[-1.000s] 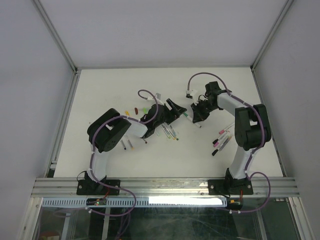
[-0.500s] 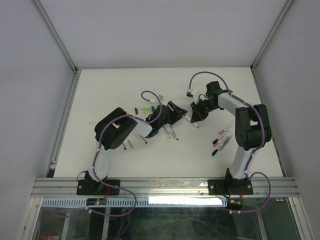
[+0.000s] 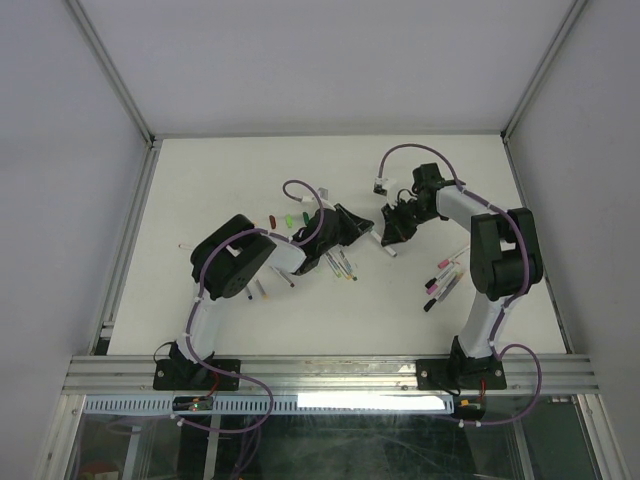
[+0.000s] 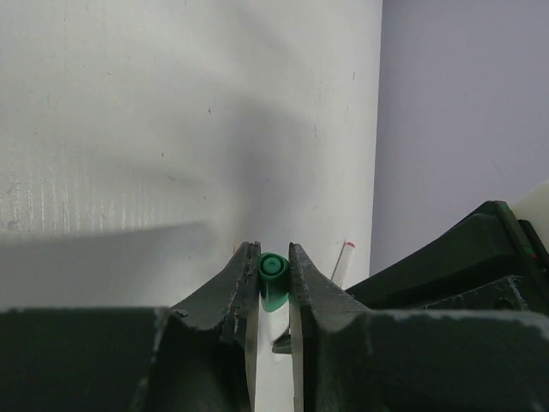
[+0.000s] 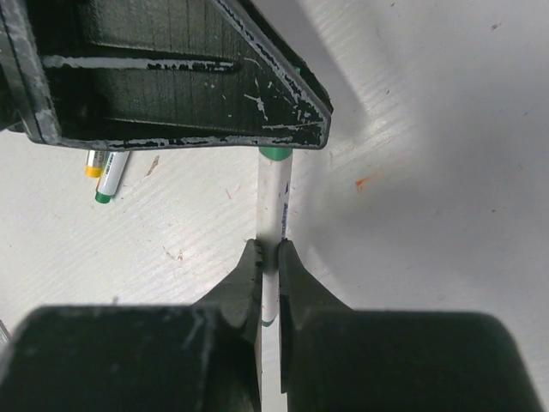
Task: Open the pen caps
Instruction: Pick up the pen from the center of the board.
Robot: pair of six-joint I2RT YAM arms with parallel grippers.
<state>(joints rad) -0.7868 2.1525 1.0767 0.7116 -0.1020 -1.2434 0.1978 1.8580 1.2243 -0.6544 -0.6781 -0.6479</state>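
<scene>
Already we count a few loose caps [image 3: 272, 217] lying on the table [image 3: 250, 170] by the left arm, while a cluster of capped pens [image 3: 440, 280] near the right arm looks untouched, so much remains. We have both grippers on one pen. The right gripper [image 5: 269, 253] is clamped on the white pen barrel [image 5: 273, 202], and the left gripper [image 4: 273, 253] pinches its green cap [image 4: 273, 268], held above the table centre. A second ago the left jaws stood wide; they have since closed onto the cap.
</scene>
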